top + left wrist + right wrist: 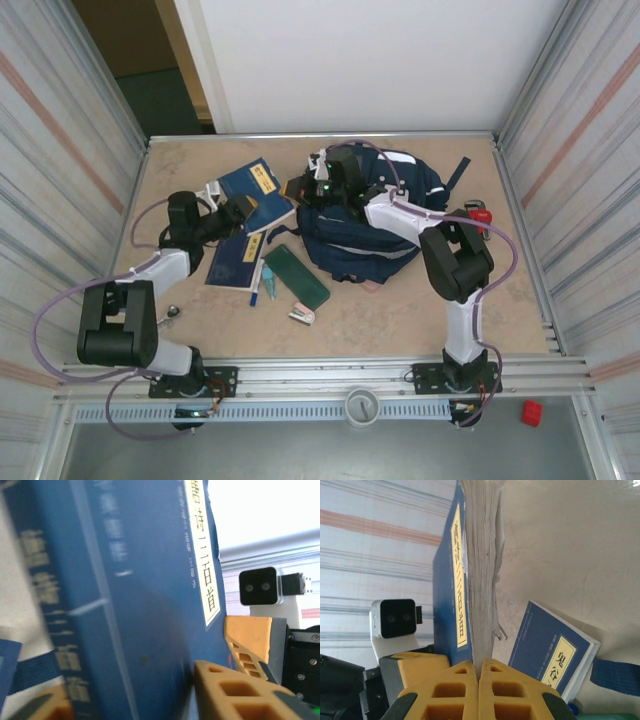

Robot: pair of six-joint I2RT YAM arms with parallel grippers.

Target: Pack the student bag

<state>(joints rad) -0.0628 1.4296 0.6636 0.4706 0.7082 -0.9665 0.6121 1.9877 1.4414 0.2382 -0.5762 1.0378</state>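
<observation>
The navy student bag [375, 225] lies at the table's middle right, partly under my right arm. A blue book with a yellow title label [252, 185] is tilted up just left of it. My right gripper [479, 667] is shut on the book's page edge [482, 555], with the cover [447, 580] to its left. My left gripper [125, 695] straddles the same book [150, 580]. One orange finger [230, 690] presses the cover and the other sits blurred by the spine. In the top view the two grippers [240, 213] [300, 188] meet at the book.
A second blue book [235, 262] [552, 655] lies flat near the left arm. A green case [297, 275], a blue pen [257, 282] and a small white item [302, 315] lie in front. A red object [480, 212] sits right of the bag. Striped walls enclose the table.
</observation>
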